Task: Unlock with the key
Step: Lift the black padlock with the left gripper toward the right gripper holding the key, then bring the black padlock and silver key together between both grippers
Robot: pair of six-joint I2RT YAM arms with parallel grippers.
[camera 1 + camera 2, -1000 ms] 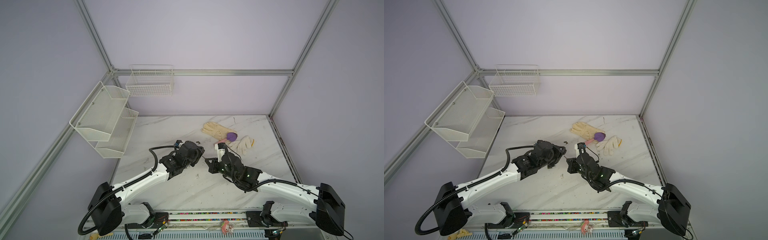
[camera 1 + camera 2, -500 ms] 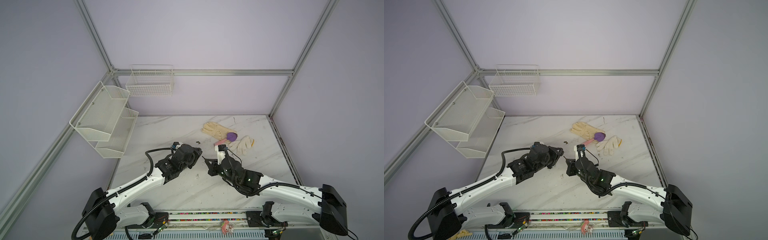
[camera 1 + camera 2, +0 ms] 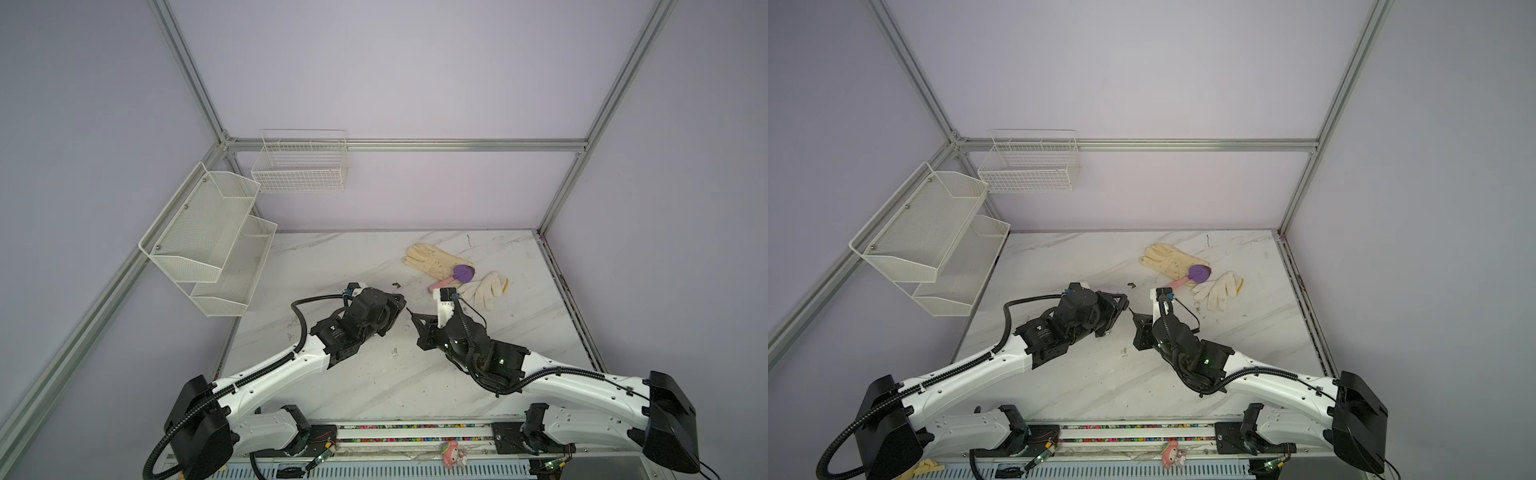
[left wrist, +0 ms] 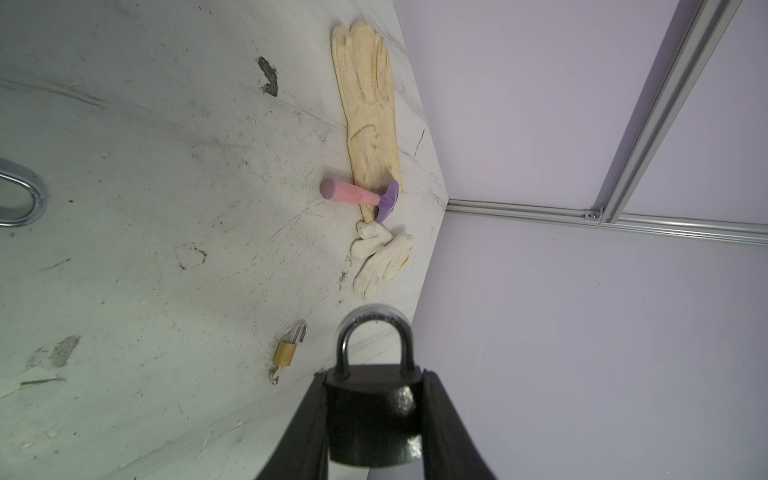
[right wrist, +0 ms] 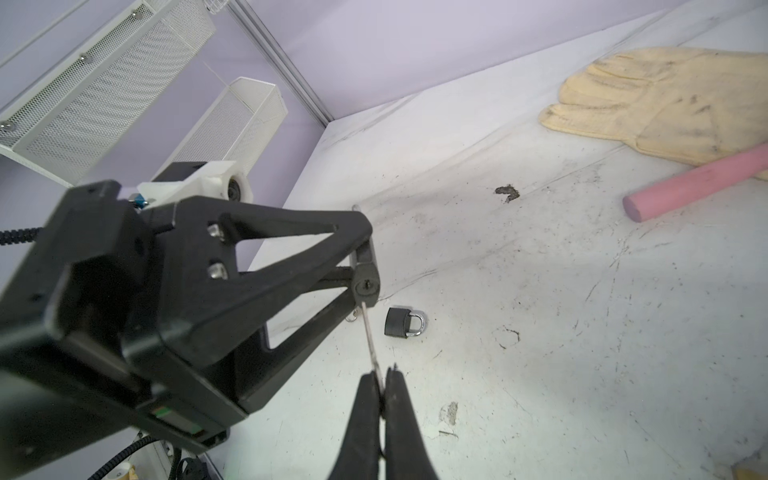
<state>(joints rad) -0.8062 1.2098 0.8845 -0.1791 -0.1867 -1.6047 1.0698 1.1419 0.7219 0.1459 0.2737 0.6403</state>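
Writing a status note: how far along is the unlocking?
Done: the left gripper clamps the black padlock, and the right gripper pinches the key. In hand: the key's tip is at the lock's underside, just short of the keyhole and apparently not in it. Left: insert and turn; the shackle looks closed.

On my screen I see pale lilac walls [image 3: 415, 83] edged by silver aluminium frame bars [image 3: 415, 145], a white two-tier mesh shelf [image 3: 199, 232] on the left wall, a white wire basket [image 3: 301, 166] on the back wall, and a scuffed white marble-patterned tabletop [image 3: 332, 257] below.
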